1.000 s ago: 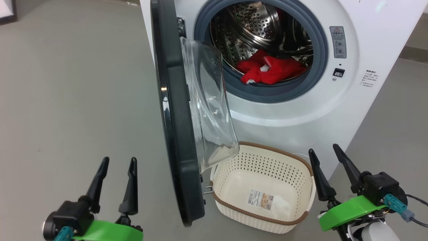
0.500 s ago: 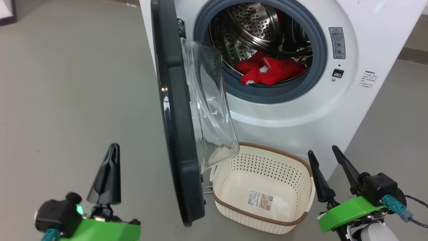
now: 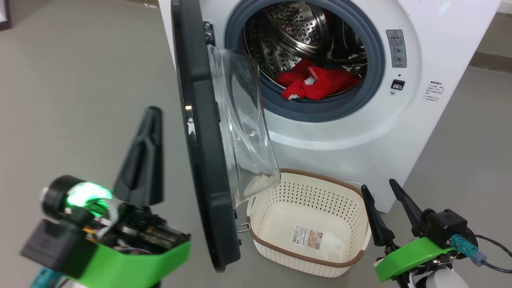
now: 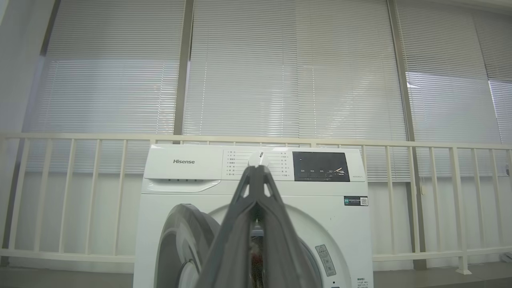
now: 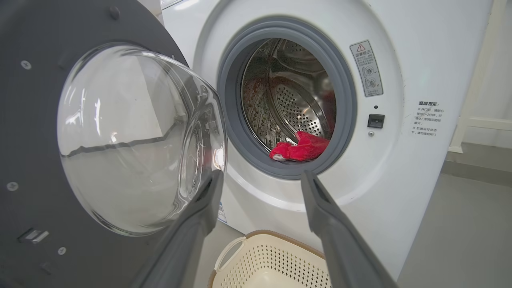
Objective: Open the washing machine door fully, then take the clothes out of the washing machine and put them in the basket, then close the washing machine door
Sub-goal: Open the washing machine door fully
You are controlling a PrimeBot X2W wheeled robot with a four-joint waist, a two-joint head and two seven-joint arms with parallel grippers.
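Note:
The washing machine (image 3: pixel 340 132) stands ahead. Its door (image 3: pixel 198 140) is swung out edge-on to me, with the glass bowl facing the drum. Red clothes (image 3: pixel 316 82) lie at the drum's front lip. The cream basket (image 3: pixel 320 196) sits on the floor below the opening, beside the door's lower edge. My left gripper (image 3: pixel 154 114) is shut on nothing and raised left of the door's outer face. In the left wrist view it (image 4: pixel 258 170) points at the machine's control panel. My right gripper (image 3: pixel 378 186) stands open, low and right of the basket. The right wrist view shows it (image 5: pixel 262 176) facing the clothes (image 5: pixel 300 148).
Bare grey floor (image 3: pixel 80 100) spreads left of the door and right of the machine. A white railing (image 4: pixel 80 138) and window blinds stand behind the machine in the left wrist view. A cable (image 3: pixel 492 244) trails from the right wrist.
My left gripper has shut and risen, now larger in the head view beside the door. The head camera has shifted slightly. The right gripper stays open and low.

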